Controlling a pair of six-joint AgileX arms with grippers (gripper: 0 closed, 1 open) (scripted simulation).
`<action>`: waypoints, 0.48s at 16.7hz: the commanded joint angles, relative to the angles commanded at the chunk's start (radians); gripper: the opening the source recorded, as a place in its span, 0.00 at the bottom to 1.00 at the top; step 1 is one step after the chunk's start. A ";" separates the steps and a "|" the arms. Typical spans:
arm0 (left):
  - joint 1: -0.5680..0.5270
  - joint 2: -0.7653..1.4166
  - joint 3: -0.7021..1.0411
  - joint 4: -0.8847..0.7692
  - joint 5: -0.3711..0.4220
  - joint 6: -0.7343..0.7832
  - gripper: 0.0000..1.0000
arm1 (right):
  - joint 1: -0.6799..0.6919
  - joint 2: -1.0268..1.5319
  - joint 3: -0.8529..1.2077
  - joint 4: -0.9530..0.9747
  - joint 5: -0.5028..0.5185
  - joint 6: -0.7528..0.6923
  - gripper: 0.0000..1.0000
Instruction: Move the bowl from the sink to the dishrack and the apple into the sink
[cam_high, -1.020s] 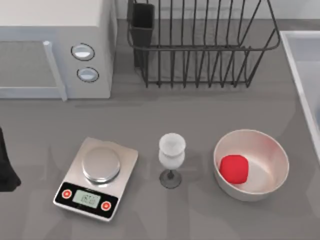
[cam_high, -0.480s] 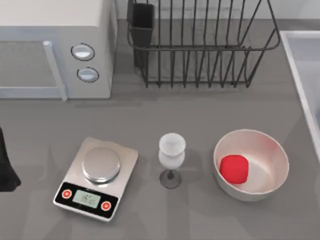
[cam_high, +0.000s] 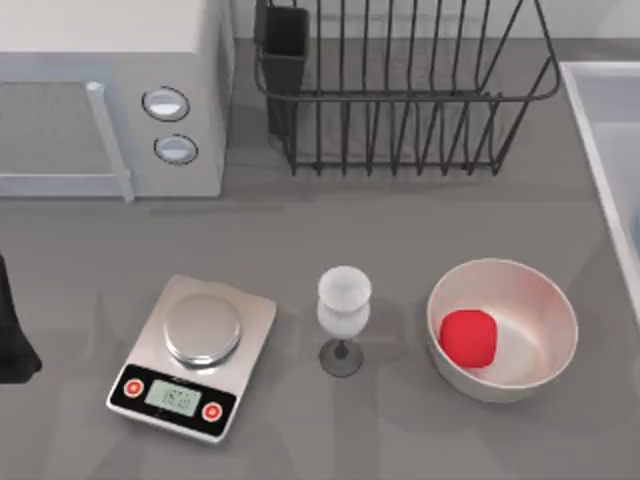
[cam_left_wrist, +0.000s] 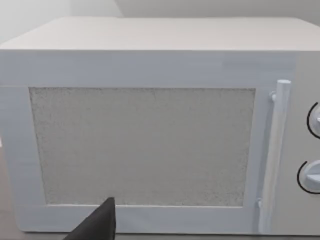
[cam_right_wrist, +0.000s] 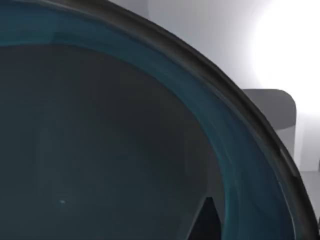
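Note:
The teal-blue bowl (cam_right_wrist: 125, 150) sits very close in the right wrist view, its dark inside and rim set against the pale wall of the sink (cam_right_wrist: 210, 30). A dark part of my right gripper (cam_right_wrist: 204, 221) shows just inside the bowl's rim. In the top view the sink (cam_high: 600, 130) lies along the right edge. The black wire dishrack (cam_high: 400, 95) stands at the back middle with nothing in it. The red apple (cam_high: 468, 338) rests in a cream-white bowl (cam_high: 545, 300) at front right. My left arm (cam_high: 10, 335) stays parked at the left edge.
A white microwave (cam_high: 100, 90) fills the back left, and the left wrist view faces its door (cam_left_wrist: 142, 145). A kitchen scale (cam_high: 195, 355) and a white wine glass (cam_high: 343, 315) stand in front, left of the cream bowl. The dishrack's utensil cup (cam_high: 285, 45) is at its left corner.

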 joint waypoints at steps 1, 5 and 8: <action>0.000 0.000 0.000 0.000 0.000 0.000 1.00 | 0.000 0.000 0.000 0.000 0.000 0.000 0.17; 0.000 0.000 0.000 0.000 0.000 0.000 1.00 | 0.000 0.000 0.000 0.000 0.000 0.000 0.00; 0.000 0.000 0.000 0.000 0.000 0.000 1.00 | 0.000 0.000 0.000 0.000 0.000 0.000 0.00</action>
